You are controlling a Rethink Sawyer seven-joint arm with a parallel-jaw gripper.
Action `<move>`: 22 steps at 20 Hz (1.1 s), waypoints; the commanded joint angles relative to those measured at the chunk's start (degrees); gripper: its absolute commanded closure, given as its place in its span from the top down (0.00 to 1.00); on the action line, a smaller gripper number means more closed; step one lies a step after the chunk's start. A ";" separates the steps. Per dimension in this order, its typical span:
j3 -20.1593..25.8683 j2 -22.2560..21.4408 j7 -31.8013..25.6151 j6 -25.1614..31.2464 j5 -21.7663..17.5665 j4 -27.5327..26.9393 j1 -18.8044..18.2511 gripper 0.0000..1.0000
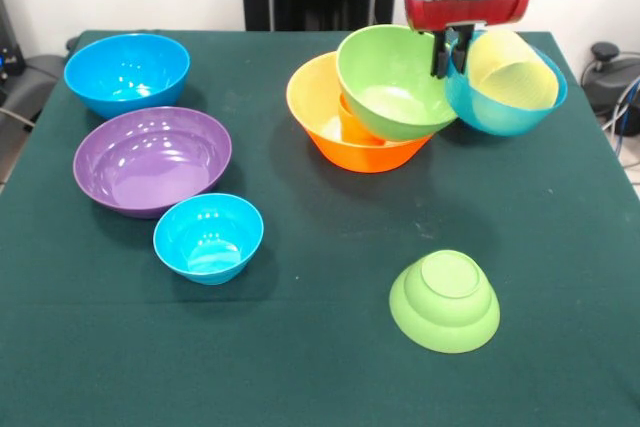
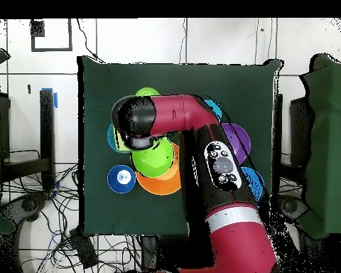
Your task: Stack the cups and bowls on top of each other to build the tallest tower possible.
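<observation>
Bowls dominate the table; none stands as a proper tower yet. Gripper (image 1: 452, 55) hangs at the far right, its dark fingers closed over the near-left rim of a tilted light blue bowl (image 1: 500, 112), one finger inside and one outside, as far as the front view shows. That bowl is carried at a slant, and a pale yellow cup (image 1: 515, 69) lies nested in it, mouth turned up and toward the camera. A rim pinch would explain the tilt: the load hangs from one edge.

Just left of the gripper, touching or nearly touching the held bowl, a large lime green bowl (image 1: 395, 82) leans inside the large orange bowl (image 1: 345, 132). An orange cup (image 1: 355, 122) shows wedged beneath the green one, which probably keeps it from seating flat.

Further out, near right, a small lime green bowl (image 1: 445, 302) sits upside down and alone on the green tablecloth (image 1: 320, 347). On the left side, a small light blue bowl (image 1: 208, 237) stands upright nearest, touching the purple bowl (image 1: 152, 159) behind it. A large blue bowl (image 1: 127, 72) stands farthest left.

Overhead, the arm (image 2: 202, 135) covers most of the cluster. A dark blue bowl (image 2: 121, 178) shows apart from the orange one, though the front view does not show it.

Judgement: the held pair is meant for the green-orange stack.
</observation>
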 commanded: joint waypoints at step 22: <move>6.60 5.76 -5.07 4.94 -1.83 -10.23 1.88 0.00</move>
